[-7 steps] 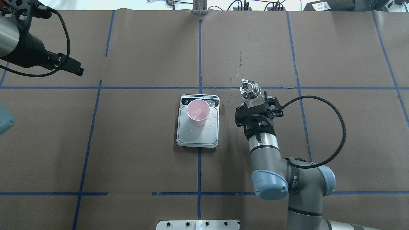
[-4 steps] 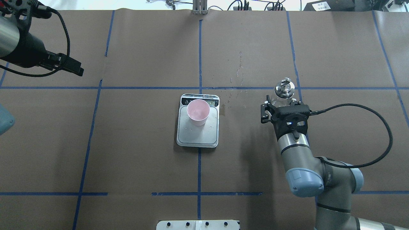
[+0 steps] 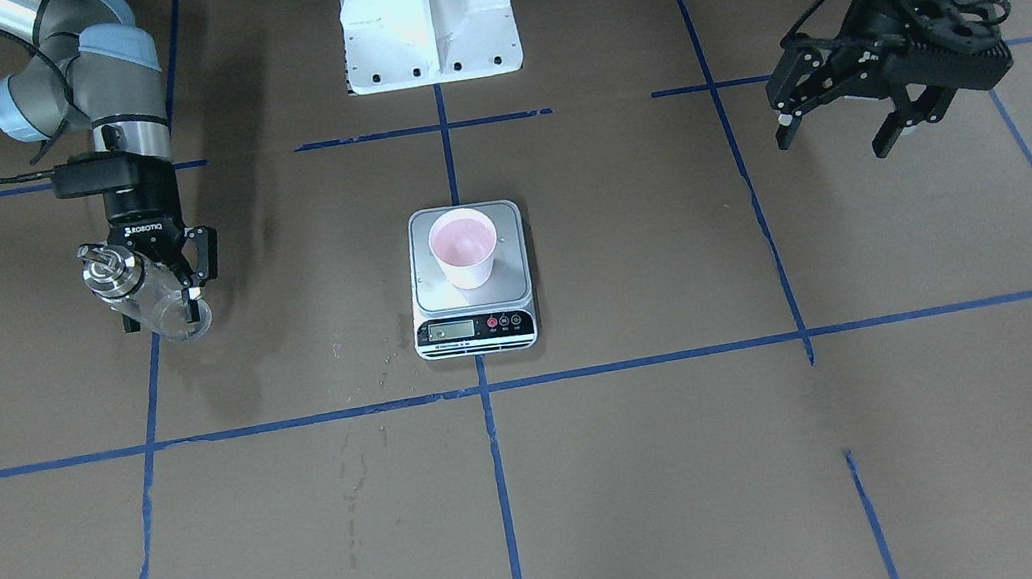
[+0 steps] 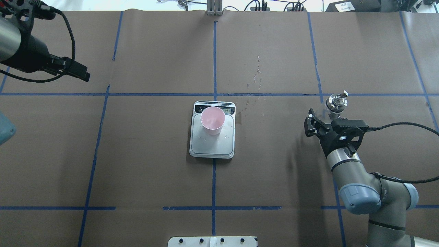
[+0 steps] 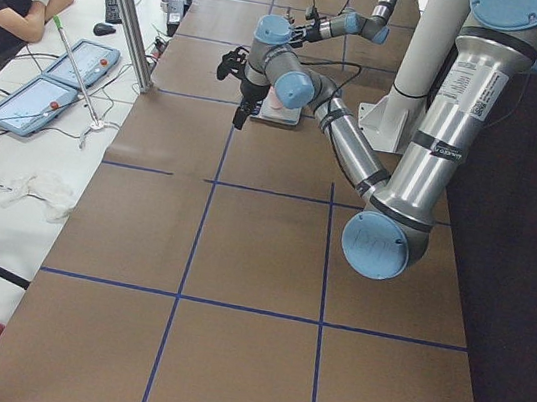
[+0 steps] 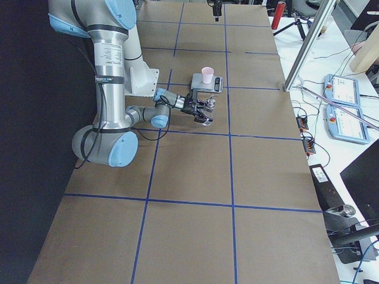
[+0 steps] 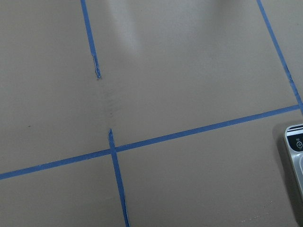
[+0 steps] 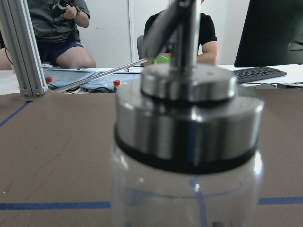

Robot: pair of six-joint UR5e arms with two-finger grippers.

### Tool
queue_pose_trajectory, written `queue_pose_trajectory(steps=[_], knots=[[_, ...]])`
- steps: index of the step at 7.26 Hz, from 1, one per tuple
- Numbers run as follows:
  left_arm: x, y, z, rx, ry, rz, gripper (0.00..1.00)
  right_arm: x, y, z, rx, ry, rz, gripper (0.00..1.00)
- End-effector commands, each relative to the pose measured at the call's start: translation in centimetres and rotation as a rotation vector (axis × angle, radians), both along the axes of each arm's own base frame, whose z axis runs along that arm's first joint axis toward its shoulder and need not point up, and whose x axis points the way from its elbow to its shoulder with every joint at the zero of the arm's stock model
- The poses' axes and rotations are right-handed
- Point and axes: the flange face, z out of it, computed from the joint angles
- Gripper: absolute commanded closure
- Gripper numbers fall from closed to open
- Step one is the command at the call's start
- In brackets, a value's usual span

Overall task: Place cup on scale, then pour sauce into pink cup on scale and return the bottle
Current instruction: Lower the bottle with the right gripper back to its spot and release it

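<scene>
The table (image 4: 151, 164) is covered in brown paper crossed by a grid of blue tape lines (image 4: 157, 94). The scale (image 4: 212, 147) lies flat at its centre, across one line. Pale speckled marks (image 4: 256, 73) dot the paper at one o'clock from it, and a white mounting plate (image 4: 212, 241) sits at six.
</scene>
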Motion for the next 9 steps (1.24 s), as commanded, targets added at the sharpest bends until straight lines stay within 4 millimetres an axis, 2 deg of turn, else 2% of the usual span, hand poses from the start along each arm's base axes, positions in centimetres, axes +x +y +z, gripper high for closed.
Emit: queue_pose_trajectory(steps=[1,3,6,7,9], knots=[[0.0,0.0,0.1,-0.001,-0.001,0.000,0.00,-0.2,0.1,1.5,-0.012,-0.003,0.005,1.00],[-0.1,0.1,-0.1,0.002,0.001,0.000,0.00,-0.6,0.0,3.1,-0.017,0.012,0.015,1.00],[-0.2,0.1,-0.2,0.005,0.003,-0.002,0.00,-0.5,-0.1,2.7,0.008,-0.005,0.041,1.00],[-0.2,0.1,-0.2,0.005,0.003,-0.002,0.00,-0.9,-0.3,4.1,0.013,0.027,0.058,1.00],[-0.1,0.2,-0.2,0.005,0.003,0.000,0.00,-1.1,-0.4,4.8,0.013,0.040,0.062,1.00]])
